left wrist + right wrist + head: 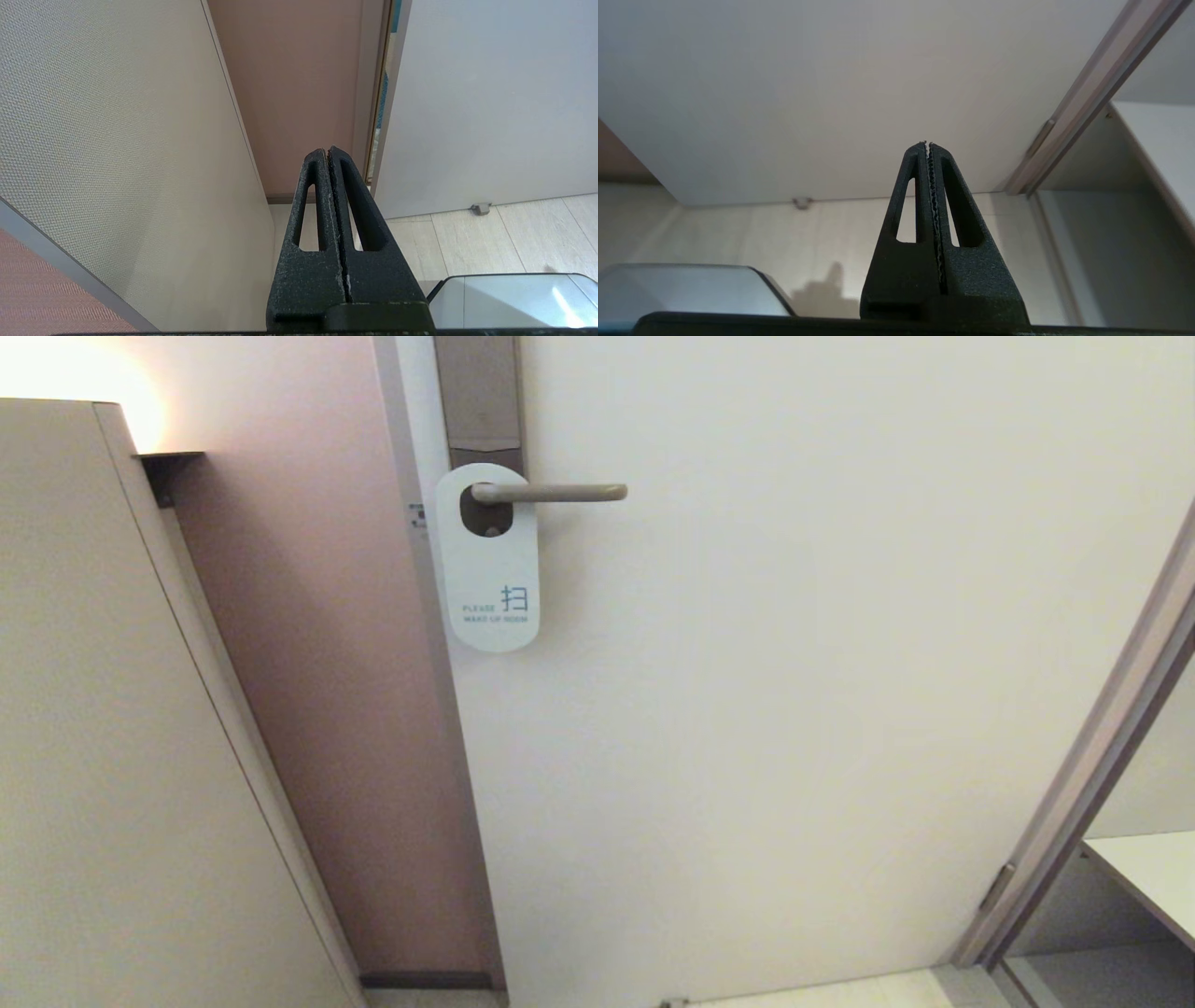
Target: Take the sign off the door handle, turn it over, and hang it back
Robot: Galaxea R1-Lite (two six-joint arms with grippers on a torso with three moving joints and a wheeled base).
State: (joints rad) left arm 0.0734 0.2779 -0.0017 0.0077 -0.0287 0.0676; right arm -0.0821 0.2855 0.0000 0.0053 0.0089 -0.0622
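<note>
The sign (488, 581) hangs on the door handle (560, 492) by its oval hole, white face out with blue text near its lower end. The handle is a slim beige lever on a tall grey-brown backplate (480, 394) at the door's left edge. Neither arm shows in the head view. My left gripper (327, 151) is shut and empty, low down, pointing at the pink wall strip beside the door. My right gripper (927, 144) is shut and empty too, low in front of the door's bottom part. Neither wrist view shows the sign or the handle.
The white door (794, 709) fills the middle. A beige panel (112, 756) stands out at the left, with a pink wall strip (327, 709) between it and the door. A frame post (1092, 756) and a white shelf (1153, 873) are at the right. A door stop (480, 208) sits on the floor.
</note>
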